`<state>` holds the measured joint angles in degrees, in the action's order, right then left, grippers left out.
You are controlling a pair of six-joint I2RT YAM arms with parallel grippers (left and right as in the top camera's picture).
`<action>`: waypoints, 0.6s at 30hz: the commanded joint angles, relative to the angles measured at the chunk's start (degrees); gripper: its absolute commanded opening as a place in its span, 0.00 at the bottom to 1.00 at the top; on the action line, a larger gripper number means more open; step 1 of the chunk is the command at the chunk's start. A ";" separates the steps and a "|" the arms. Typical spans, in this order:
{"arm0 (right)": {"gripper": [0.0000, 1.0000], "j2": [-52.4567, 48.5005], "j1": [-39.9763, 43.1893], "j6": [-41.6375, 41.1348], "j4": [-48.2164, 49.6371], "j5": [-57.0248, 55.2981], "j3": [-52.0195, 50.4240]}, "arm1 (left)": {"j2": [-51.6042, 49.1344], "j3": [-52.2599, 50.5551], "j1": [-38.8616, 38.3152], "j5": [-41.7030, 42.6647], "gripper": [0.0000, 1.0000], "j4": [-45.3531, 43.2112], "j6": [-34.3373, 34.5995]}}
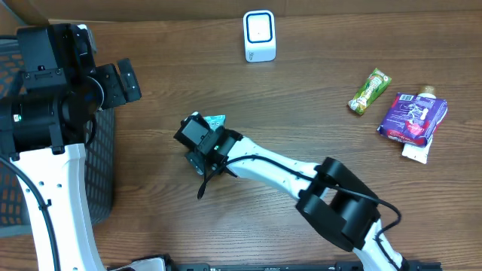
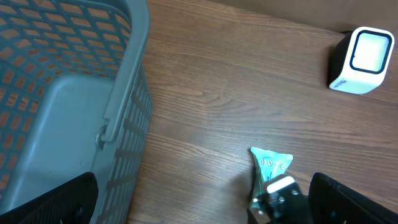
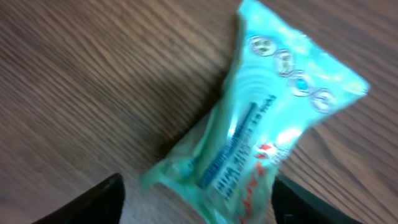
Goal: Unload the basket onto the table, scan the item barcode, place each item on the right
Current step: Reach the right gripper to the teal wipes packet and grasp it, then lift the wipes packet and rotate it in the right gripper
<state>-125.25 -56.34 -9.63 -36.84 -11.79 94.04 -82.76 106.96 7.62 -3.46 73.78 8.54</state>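
Packet framed by right gripper [image 3: 199, 202], grip not yet made.
Teal packet [image 3: 267, 118] lay flat on the table [image 3: 74, 68], its lower end between the right fingers [image 3: 93, 202], which stood apart on either side. No firm pinch could be seen. The straddle across the narrow width likely suited a lift that leaves the printed face free. White scanner [image 1: 260, 35] stood upright well beyond the hand, window facing the robot. Left gripper [image 2: 202, 205] hung wide apart and empty, packet just ahead of it, basket [image 2: 124, 93] at its side. It was probably waiting clear.
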 commanded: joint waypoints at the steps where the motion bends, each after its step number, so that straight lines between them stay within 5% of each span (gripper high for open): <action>1: 0.72 -2.05 -1.53 3.41 0.81 -2.78 0.22 | -0.09 0.13 0.20 0.31 0.99 -0.09 -1.07; 10: 0.54 -6.62 -4.00 5.42 3.08 -10.80 0.26 | -0.09 0.13 0.20 0.31 1.00 -0.09 -1.07; 18: 0.54 -9.22 -2.27 7.78 6.73 -16.65 0.24 | -0.09 0.13 0.20 0.31 0.99 -0.09 -1.07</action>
<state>-130.80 -60.23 -3.29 -30.44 -26.68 94.39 -82.76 106.96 7.62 -3.46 73.78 8.54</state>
